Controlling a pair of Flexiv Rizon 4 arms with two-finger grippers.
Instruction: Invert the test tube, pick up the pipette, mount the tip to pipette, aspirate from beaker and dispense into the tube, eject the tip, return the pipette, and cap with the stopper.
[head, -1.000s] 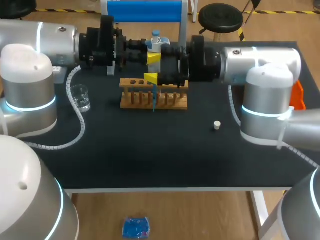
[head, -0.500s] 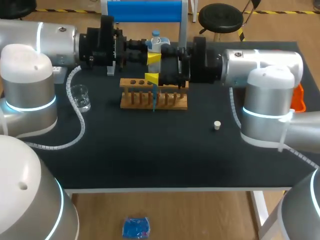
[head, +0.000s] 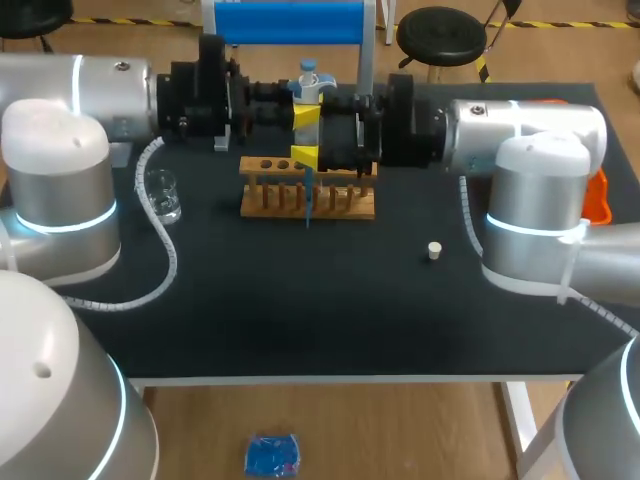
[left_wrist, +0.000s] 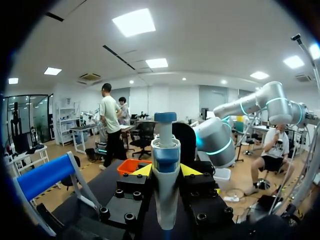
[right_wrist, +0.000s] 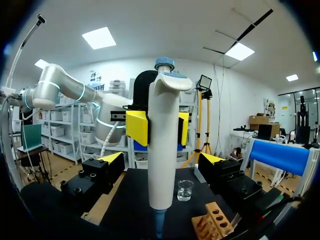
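Your left gripper (left_wrist: 166, 171) is clamped on the pipette (left_wrist: 165, 145), both yellow tips against its body, holding it upright; your right gripper (right_wrist: 162, 159) stands with fingers spread wide either side of that pipette; its blue tip (head: 308, 205) hangs by the wooden test tube rack (head: 345, 205); the beaker (head: 161, 194) sits left of the rack, the stopper (head: 434, 250) right.
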